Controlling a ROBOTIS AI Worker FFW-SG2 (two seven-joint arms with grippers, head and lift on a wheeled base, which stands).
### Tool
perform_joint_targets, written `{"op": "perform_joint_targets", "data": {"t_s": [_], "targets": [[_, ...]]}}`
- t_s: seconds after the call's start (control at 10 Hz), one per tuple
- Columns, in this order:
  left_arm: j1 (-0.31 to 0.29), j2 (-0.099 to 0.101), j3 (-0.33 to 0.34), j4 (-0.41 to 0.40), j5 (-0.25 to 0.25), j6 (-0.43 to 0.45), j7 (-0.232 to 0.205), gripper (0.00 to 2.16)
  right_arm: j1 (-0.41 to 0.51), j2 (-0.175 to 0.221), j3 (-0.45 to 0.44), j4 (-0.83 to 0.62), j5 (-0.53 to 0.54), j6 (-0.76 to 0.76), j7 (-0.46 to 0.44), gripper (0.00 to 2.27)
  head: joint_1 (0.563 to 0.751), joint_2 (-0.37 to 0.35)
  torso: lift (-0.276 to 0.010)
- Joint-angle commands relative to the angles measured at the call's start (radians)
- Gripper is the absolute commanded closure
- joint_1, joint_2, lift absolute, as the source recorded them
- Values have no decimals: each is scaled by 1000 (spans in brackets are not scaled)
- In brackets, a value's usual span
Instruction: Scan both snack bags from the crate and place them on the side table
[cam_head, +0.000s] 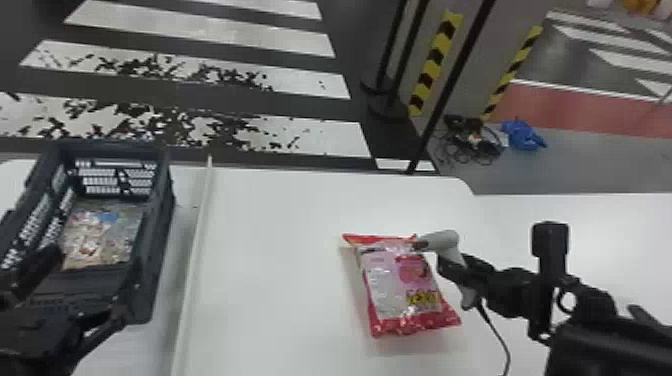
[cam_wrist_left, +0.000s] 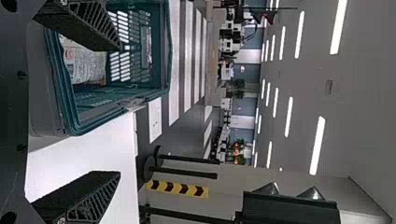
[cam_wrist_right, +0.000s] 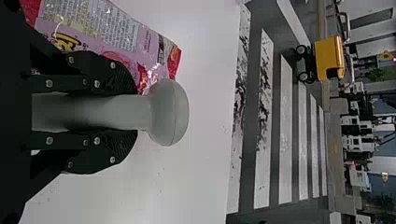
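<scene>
Likely, fetching the crated bag comes next: my left tool (cam_wrist_left: 119, 111), spread wide and empty, is at the crate (cam_head: 159, 235), with a snack bag (cam_head: 97, 235) inside. I'd lower it clear of the walls and pinch gently to spare the wrapper. My right tool (cam_wrist_right: 135, 112) grips the scanner (cam_wrist_right: 168, 112), its head beside the pink bag (cam_head: 400, 285) on the surface (cam_head: 270, 250); I'd keep that steady.

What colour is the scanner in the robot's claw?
The scanner is plain grey; the right wrist view shows it best.
</scene>
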Motion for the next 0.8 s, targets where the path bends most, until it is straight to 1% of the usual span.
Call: {"op": "perform_joint_targets", "data": {"t_s": [0.0, 0.3, 0.7], "targets": [[1, 0, 0, 0, 0, 0, 0, 39, 1, 2, 25, 0, 4, 2, -1, 2240, 695, -256, -98], [5, 2, 1, 2, 2, -3, 0, 39, 1, 2, 56, 3, 17, 24, -4, 2240, 695, -233, -98], [5, 0, 3, 6, 4, -6, 0, 39, -7, 2, 48, 13, 17, 24, -11, 2240, 695, -226, -98]]}}
